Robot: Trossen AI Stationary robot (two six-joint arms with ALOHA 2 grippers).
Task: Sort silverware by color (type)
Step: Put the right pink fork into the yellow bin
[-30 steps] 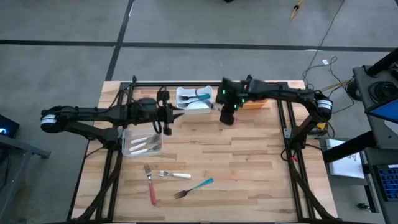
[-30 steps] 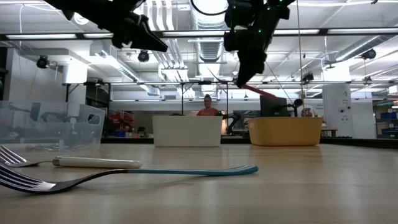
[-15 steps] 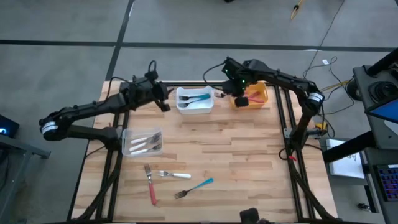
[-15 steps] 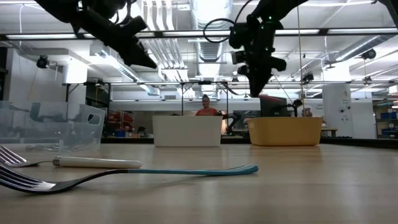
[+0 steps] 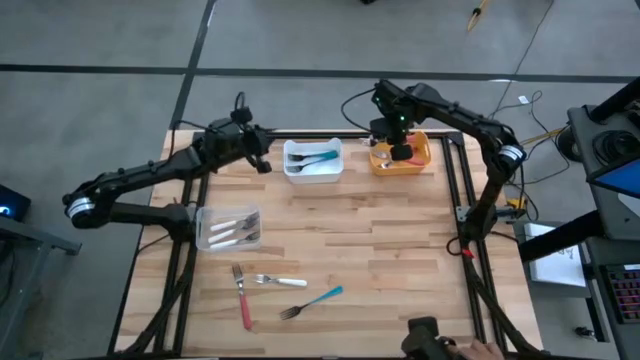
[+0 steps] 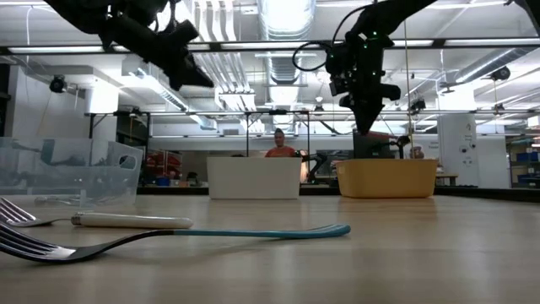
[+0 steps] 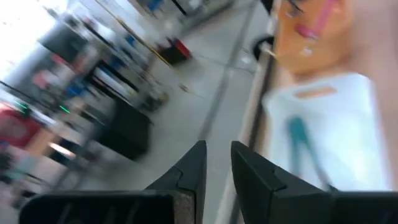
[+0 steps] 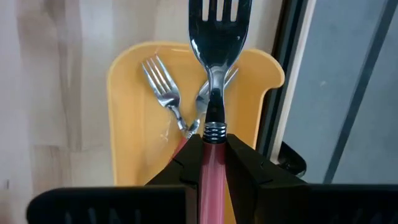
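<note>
Above the orange rectangular plastic bin (image 5: pixel 401 158) at the table's one o'clock, the right gripper (image 8: pixel 210 144) clamps a red-pink-handled metal fork (image 8: pixel 213 43) over the forks already inside, while the left gripper (image 7: pixel 216 167), fingers narrowly apart and empty, hangs at eleven o'clock beside the white bin (image 5: pixel 313 160).

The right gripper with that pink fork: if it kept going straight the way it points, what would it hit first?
Probably the orange bin below the right gripper; the held pink fork lies across above forks already inside.
</note>
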